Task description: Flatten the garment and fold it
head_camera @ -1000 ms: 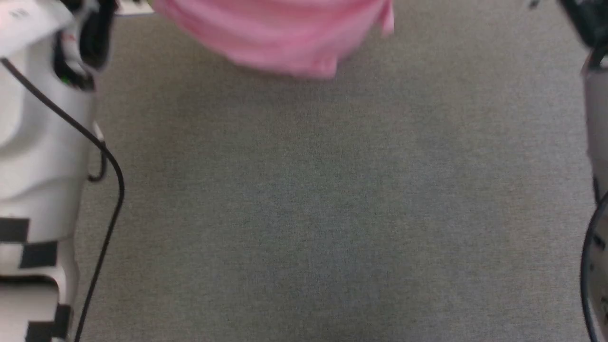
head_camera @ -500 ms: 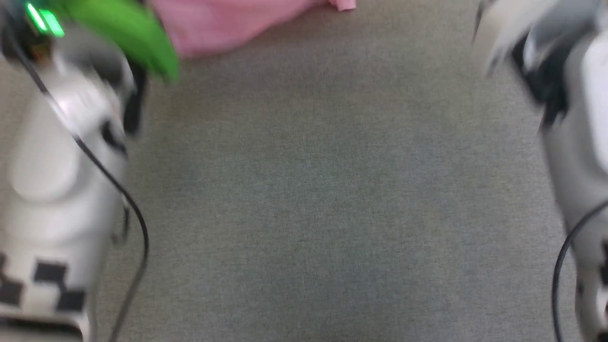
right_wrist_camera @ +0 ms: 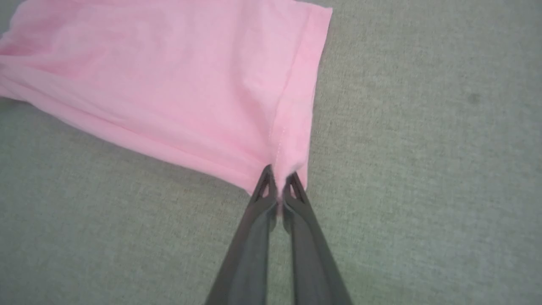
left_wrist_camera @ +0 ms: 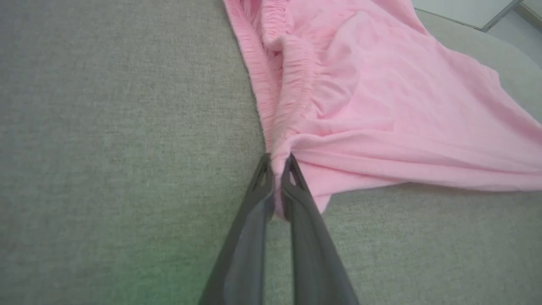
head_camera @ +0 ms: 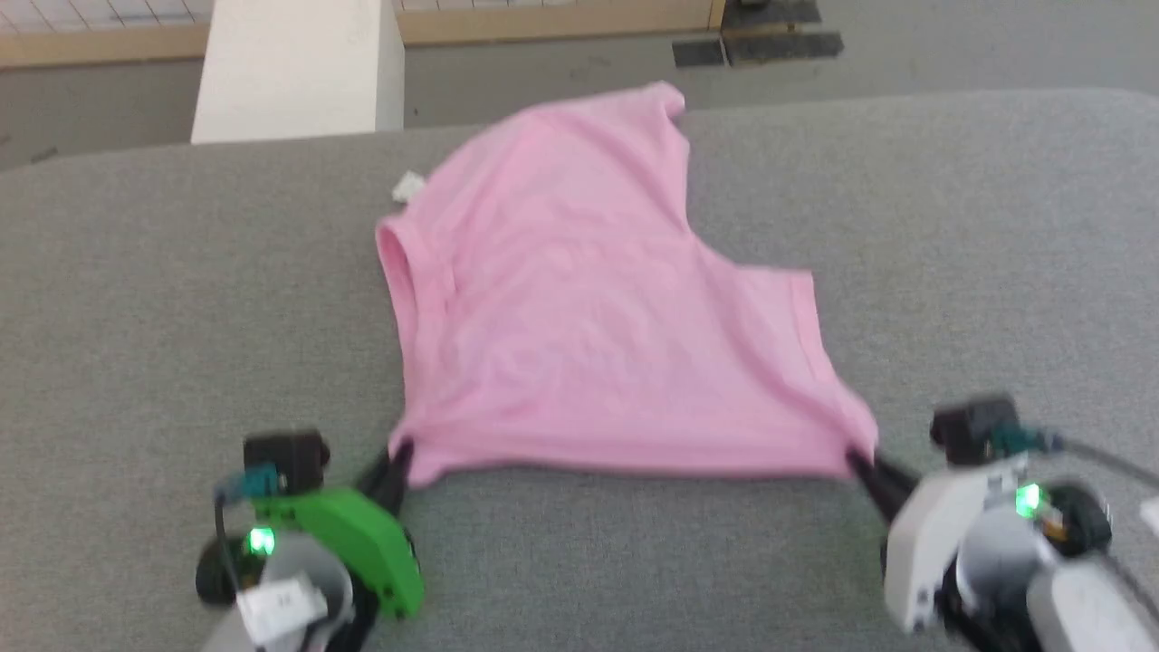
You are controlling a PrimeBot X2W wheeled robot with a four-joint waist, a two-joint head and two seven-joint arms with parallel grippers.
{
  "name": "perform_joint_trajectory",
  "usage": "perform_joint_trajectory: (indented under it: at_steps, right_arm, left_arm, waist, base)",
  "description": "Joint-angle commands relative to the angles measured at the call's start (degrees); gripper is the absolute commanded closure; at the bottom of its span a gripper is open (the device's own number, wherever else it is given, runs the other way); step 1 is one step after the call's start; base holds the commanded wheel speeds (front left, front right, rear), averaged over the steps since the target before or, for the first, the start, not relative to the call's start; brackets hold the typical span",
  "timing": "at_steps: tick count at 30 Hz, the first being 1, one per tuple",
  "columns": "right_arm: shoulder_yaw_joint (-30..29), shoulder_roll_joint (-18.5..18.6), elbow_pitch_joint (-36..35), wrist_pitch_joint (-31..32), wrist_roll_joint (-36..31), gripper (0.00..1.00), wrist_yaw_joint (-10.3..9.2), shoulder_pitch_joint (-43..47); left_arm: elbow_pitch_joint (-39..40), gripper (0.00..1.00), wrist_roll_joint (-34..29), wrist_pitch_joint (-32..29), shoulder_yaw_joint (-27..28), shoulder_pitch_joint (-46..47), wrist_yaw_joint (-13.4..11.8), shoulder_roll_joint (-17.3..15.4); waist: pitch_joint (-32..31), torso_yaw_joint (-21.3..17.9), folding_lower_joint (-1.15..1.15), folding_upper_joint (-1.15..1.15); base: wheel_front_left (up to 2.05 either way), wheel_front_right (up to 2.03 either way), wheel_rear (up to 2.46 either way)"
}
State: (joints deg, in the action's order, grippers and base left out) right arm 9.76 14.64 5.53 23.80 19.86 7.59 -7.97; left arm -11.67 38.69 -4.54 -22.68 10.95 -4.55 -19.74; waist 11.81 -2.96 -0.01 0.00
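The garment [head_camera: 589,317] lies spread on a grey cloth-covered surface [head_camera: 136,317], about midway between left and right; its near edge runs almost straight from one gripper to the other, and its far tip reaches the far rim of the surface. The left gripper [head_camera: 398,457] sits at the near left corner of the cloth, below a green wrist cover [head_camera: 362,543]; its jaws are pressed together on that corner, with a thin fold of pink pinched between the two dark fingers [left_wrist_camera: 258,199]. In the left wrist view a gathered hem [left_wrist_camera: 292,72] runs away from the pinched spot along the left side of the cloth, and the rest fans out to the right in shallow wrinkles. The right gripper [head_camera: 860,464] holds the near right corner in the same way; its jaws are closed tight on the cloth, and in the right wrist view a flat stitched hem [right_wrist_camera: 305,76] leads from the fingertips toward the far side. The cloth just beside each pinch is lifted a little and casts a narrow shadow on the grey surface; farther off it rests flat. A small white tag [head_camera: 407,187] shows at the far left edge of the cloth, beside a rolled opening [head_camera: 397,263]. Beyond the surface stand a pale block [head_camera: 294,68], a wooden strip [head_camera: 552,20] and a dark mat [head_camera: 761,45] on the floor.
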Motion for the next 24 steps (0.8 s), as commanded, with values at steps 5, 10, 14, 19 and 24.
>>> perform_joint_trajectory:
  at_steps: [5, 10, 14, 19, 24]
  right_arm:
    - [-3.61, -2.51, -7.09, 6.18, -1.2, 1.0, -0.1, 13.42]
    - [-7.52, -4.49, -14.14, 14.41, -2.93, 1.0, -0.1, 23.65]
    - [-10.58, -5.54, -19.17, 21.74, -3.26, 1.0, -0.1, 30.21]
    - [-13.43, -6.35, -26.94, 23.25, -3.91, 1.0, -0.1, 32.51]
    - [-12.91, -5.4, -31.05, 17.3, -6.7, 1.0, -0.1, 25.26]
  left_arm:
    - [5.2, 1.0, 2.18, -4.61, -0.75, -11.18, -3.61, -2.09]
    - [12.29, 1.0, 3.91, -11.18, -1.74, -20.67, -6.97, -5.53]
    - [18.05, 1.0, 4.9, -16.66, -2.95, -26.25, -8.93, -8.62]
    - [25.16, 1.0, 4.77, -15.68, -2.63, -27.7, -9.34, -8.94]
    - [26.8, 1.0, 1.94, -9.96, -2.44, -22.27, -8.34, -5.76]
  waist:
    - [-5.55, 0.66, 0.01, 0.0]
    - [-7.08, 0.64, 0.01, 0.0]
    - [-7.62, 1.11, 0.01, 0.0]
    - [-7.9, 1.87, 0.01, 0.0]
    - [-7.38, 2.81, 0.01, 0.0]
  base:
    - [0.0, 0.0, 0.0]
    - [0.0, 0.0, 0.0]
    - [0.0, 0.0, 0.0]
    - [0.0, 0.0, 0.0]
    - [0.0, 0.0, 0.0]
